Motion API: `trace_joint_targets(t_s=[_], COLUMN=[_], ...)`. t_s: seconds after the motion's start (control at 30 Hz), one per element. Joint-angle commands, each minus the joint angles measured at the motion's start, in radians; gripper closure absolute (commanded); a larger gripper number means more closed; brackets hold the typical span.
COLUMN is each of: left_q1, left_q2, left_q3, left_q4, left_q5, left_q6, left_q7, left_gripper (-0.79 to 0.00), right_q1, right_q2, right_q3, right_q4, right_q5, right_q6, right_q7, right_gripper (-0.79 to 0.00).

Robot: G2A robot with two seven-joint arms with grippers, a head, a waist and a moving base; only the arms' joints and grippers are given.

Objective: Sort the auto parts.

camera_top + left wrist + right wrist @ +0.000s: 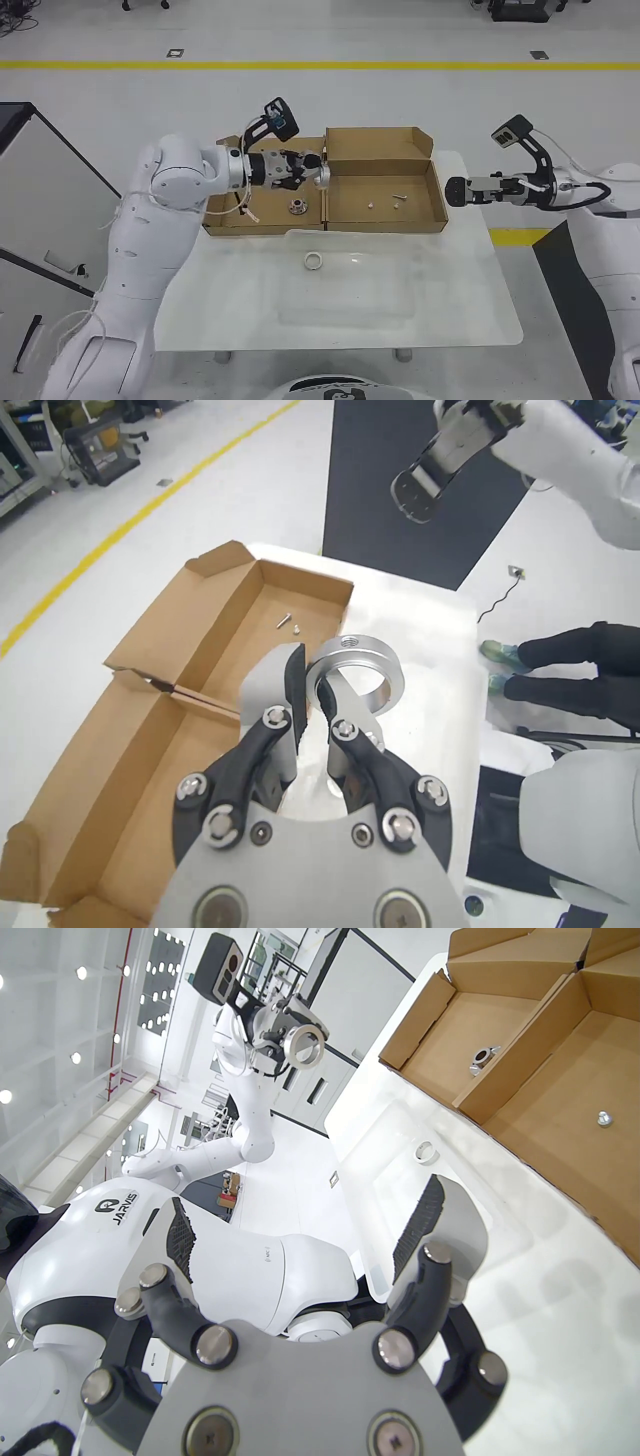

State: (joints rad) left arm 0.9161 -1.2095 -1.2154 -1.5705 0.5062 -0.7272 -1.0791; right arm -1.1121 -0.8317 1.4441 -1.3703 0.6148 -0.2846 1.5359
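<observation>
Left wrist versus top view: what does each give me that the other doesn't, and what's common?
Left wrist: one finger inside the metal ring, the other outside its wall, and a threaded hole in that wall. Top: a flanged part in the left box and a small ring on the clear tray. Both: the left gripper shut on the metal ring, two screws in the right box, the right gripper past that box.

No legible print on the boxes (352,203)

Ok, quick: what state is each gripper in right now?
Left gripper: shut on the silver metal ring.
Right gripper: open, holding nothing.
</observation>
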Motion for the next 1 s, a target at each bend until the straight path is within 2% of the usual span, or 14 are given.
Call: trace_joint_targets(t_s=[0.0,0.27,0.47,0.8,0.87,0.97], left_q1=[-0.047,-0.201,-0.268,-0.272,-0.262,-0.266], left_q2=[-0.002,-0.027,-0.051,-0.053,-0.054,-0.063], left_q3=[0.035,0.194,0.282,0.29,0.299,0.343], left_q4=[0.056,0.304,0.457,0.468,0.467,0.49], left_q5=[0.034,0.156,0.199,0.197,0.233,0.351], left_q6=[0.005,0.022,0.057,0.057,0.103,0.232], left_q7=[-0.014,-0.008,0.036,0.039,0.053,0.07], left_gripper=[0.0,0.0,0.0,0.0,0.0,0.0], right_q1=[0.0,0.0,0.0,0.0,0.0,0.0], right_q2=[0.0,0.0,0.0,0.0,0.0,0.0], right_q3=[0.0,0.0,0.0,0.0,0.0,0.0], right_q4=[0.0,0.0,0.0,0.0,0.0,0.0], right_q5=[0.0,0.0,0.0,0.0,0.0,0.0], right_q6=[0.0,0.0,0.0,0.0,0.0,0.0], right_q7=[0.0,0.0,0.0,0.0,0.0,0.0], right_gripper=[-0.785,-0.785,-0.785,-0.785,-0.785,-0.785])
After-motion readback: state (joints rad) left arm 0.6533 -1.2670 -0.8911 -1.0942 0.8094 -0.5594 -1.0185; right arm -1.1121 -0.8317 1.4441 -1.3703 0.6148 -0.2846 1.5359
